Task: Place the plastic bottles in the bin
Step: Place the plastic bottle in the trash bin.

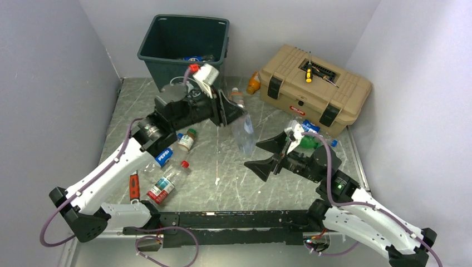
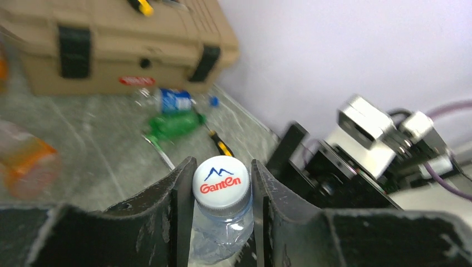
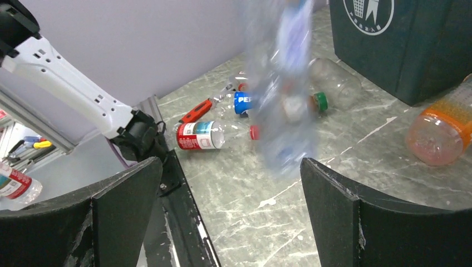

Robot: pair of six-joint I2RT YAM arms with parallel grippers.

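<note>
My left gripper (image 1: 238,114) (image 2: 222,167) is shut on the neck of a clear plastic bottle (image 1: 246,133) (image 2: 218,222) with a white cap. The bottle hangs above the middle of the table. My right gripper (image 1: 251,155) (image 3: 231,167) is open and empty just right of that bottle, which shows blurred (image 3: 284,89) ahead of its fingers. The dark green bin (image 1: 183,47) (image 3: 412,44) stands at the back with bottles inside. Other bottles lie about: a Pepsi one (image 1: 164,157), a green-capped one (image 1: 187,139), a red-labelled one (image 1: 166,184), an orange one (image 1: 253,83) (image 3: 445,128), and a green one (image 2: 175,125) beside a blue-labelled one (image 2: 172,101).
A tan toolbox (image 1: 314,89) (image 2: 111,50) with a yellow-handled screwdriver on its lid sits at the back right. A red-handled tool (image 1: 134,186) lies at the front left. A yellow-and-black screwdriver (image 2: 222,146) lies near the green bottle. Grey walls close in the table.
</note>
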